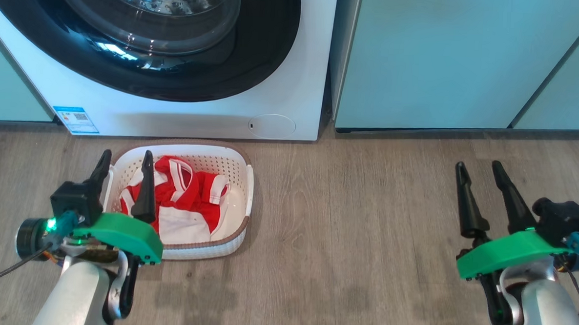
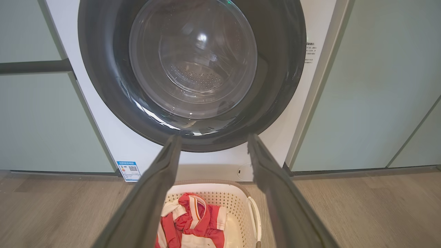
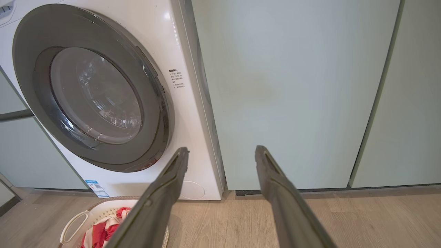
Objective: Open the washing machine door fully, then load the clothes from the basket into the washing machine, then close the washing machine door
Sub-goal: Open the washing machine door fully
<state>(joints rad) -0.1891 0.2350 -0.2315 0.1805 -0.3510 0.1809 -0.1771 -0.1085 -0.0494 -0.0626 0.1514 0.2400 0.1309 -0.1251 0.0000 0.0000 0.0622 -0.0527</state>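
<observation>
Clothes (image 1: 190,197) in basket (image 1: 230,166), left hand (image 1: 127,152) spread above its left edge

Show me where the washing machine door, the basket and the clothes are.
washing machine door (image 2: 193,69), left wrist view, on its clear glass centre.
basket (image 1: 223,163), head view, on its perforated far wall.
clothes (image 1: 195,195), head view, on the red fabric.

the left gripper (image 1: 127,153), two long dark tapered fingers on a green plastic mount (image 1: 120,233), is hovering with its jaws spread wide, holding nothing. the matching right gripper (image 1: 478,164) is hovering likewise, spread and empty.
</observation>
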